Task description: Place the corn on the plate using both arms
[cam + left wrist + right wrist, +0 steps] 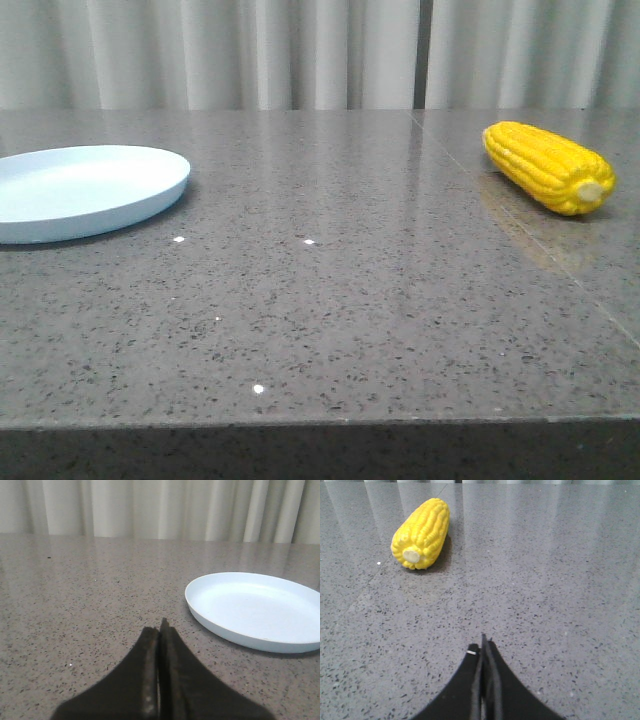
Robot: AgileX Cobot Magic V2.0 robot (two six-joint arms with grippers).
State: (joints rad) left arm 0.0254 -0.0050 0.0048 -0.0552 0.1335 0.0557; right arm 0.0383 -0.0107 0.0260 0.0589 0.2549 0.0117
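Nothing of the task looks done yet: the corn (pixel 548 167) lies on its side on the table (pixel 330 310) at the far right, its pale stub end turned toward the near right, and the plate (pixel 85 190) sits bare at the far left, well apart from it. Neither arm shows in the front view. In the left wrist view the left gripper (pixel 159 630) has its fingers pressed together with nothing between them, held high above the table, with the plate ahead and to the right. In the right wrist view the right gripper (pixel 482 647) is likewise closed and empty, with the corn ahead of it and off to one side, not touching.

By my judgement everything remains: reach and grasp the corn, carry it across, and set it down on the plate, possibly with a handover between arms.

Room is generous. The stretch of table between corn and plate is open stone. The near table edge runs along the bottom of the front view, and a curtain (pixel 320 50) closes off the far side behind both things.
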